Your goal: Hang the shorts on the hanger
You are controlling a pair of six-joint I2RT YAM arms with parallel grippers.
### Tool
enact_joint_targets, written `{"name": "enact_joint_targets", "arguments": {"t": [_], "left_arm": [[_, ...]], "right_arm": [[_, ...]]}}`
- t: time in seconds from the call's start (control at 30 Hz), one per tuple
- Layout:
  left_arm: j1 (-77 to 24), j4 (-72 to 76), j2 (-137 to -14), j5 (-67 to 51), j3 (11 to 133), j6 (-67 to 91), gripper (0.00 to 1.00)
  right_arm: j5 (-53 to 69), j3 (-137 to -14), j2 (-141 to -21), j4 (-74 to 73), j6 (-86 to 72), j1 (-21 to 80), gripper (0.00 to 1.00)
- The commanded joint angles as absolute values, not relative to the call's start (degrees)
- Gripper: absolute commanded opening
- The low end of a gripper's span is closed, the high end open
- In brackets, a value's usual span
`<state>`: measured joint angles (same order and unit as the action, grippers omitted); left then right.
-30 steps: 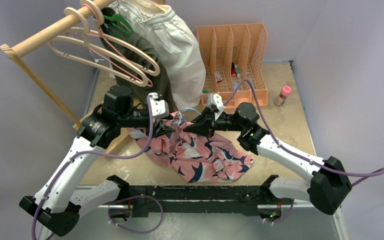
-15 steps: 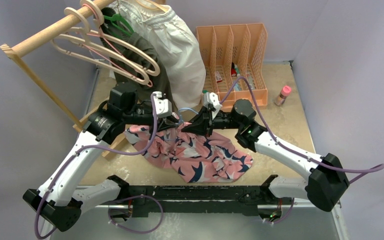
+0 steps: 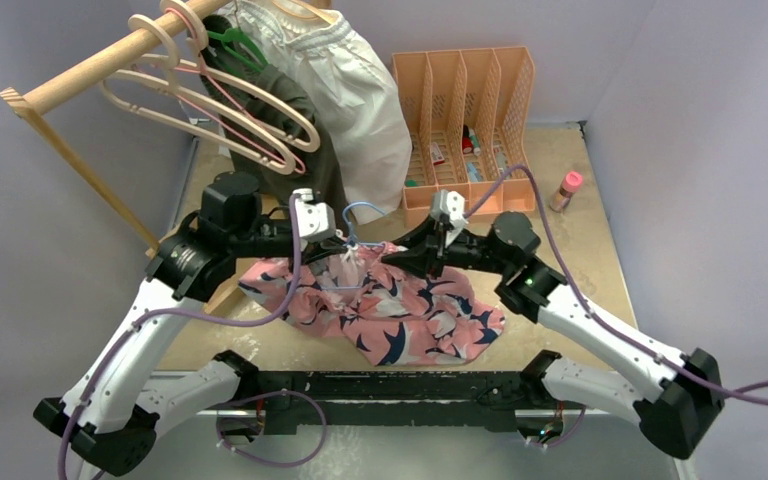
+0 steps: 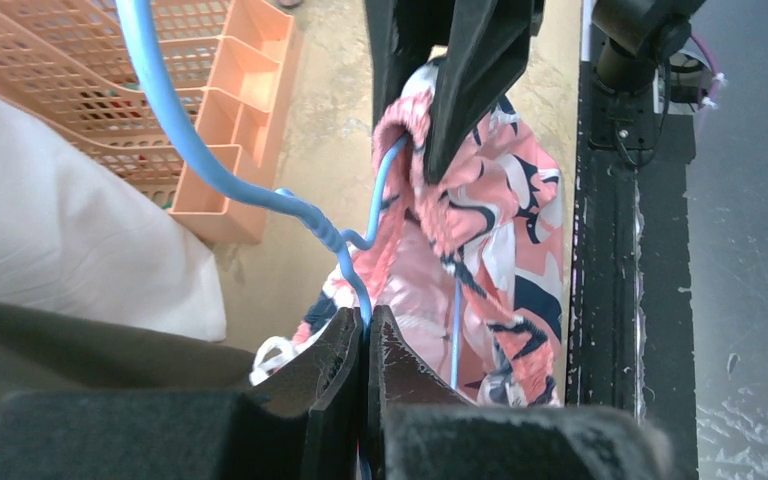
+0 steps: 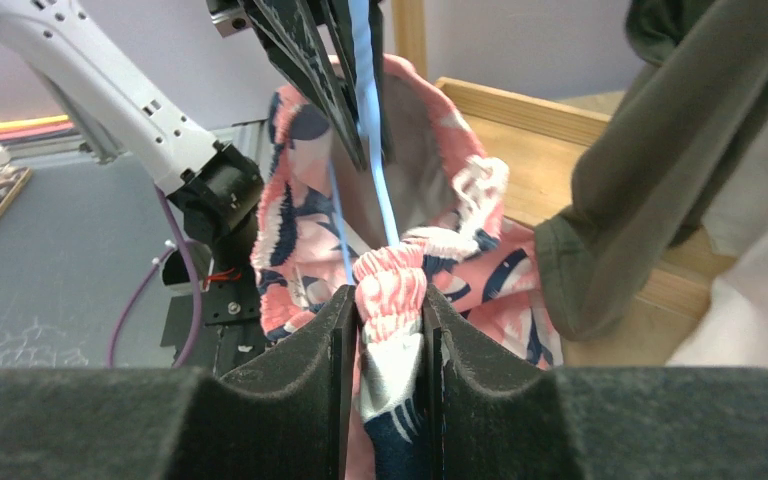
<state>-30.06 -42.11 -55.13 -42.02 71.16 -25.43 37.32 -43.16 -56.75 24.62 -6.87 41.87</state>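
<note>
Right, on the bench (image 3: 590, 240) the shorts (image 3: 400, 318) sit mid-way between the left and right edges. The bulk is heaped toward the near edge, and the waistband end is lifted between the two arms. The hanger (image 3: 358, 215) stands over that raised end, hook up, on the far-edge side of the heap. Its blue wire runs down into the waist opening; the right wrist view shows two strands going into the fabric.

The left gripper (image 4: 368, 318) has its jaws tight on the wire just below the twisted neck, with the shorts hanging just beyond and under its tips. The right gripper (image 5: 388, 300) is part open around the gathered elastic waistband, fabric bunched between its pads. The wire meets the band right above its tips; can't tell if it's touching or just beside. The tips face each other, near but apart, with the hanger neck between them.

Vs 0.5 s ago:
- The right arm has pulled back toward the right edge, so its tips are further from the left ones.
- The left arm has backed off slightly toward the left edge.
- The waistband is stretched wider, and the left lobe of fabric is spread further left.
- The hook is more exposed in the top view.
- The near-edge heap looks unchanged.
</note>
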Motion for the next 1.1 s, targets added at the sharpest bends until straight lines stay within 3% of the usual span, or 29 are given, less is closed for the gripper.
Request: {"name": "enact_joint_targets", "arguments": {"t": [0.0, 0.17, 0.3, 0.57, 0.9, 1.07], "left_arm": [[-29.8, -41.9, -52.5, -36.7, 74.0, -24.0, 0.00], [-29.8, -42.9, -51.4, -35.6, 73.5, -22.6, 0.00], [-29.8, -42.1, -49.9, -34.0, 73.9, -19.9, 0.00], [-29.8, -42.6, -49.1, -30.0, 75.8, -12.1, 0.00], [-29.8, -53.2, -44.7, -16.5, 81.4, -0.8, 0.00], [-29.8, -57.9, -40.7, -11.7, 85.0, 6.7, 0.00]], "right_arm": [[28.4, -42.6, -50.3, 19.3, -5.1, 41.5, 0.24], [23.7, -43.9, -47.8, 14.3, -4.5, 40.2, 0.14], [23.6, -44.2, -47.5, 13.4, -5.6, 38.9, 0.16], [31.0, -48.5, -47.9, 11.5, -6.6, 38.9, 0.48], [24.0, -54.9, -44.0, 5.4, -4.7, 38.9, 0.78], [22.7, -59.0, -46.8, 2.5, -4.1, 38.9, 0.98]]}}
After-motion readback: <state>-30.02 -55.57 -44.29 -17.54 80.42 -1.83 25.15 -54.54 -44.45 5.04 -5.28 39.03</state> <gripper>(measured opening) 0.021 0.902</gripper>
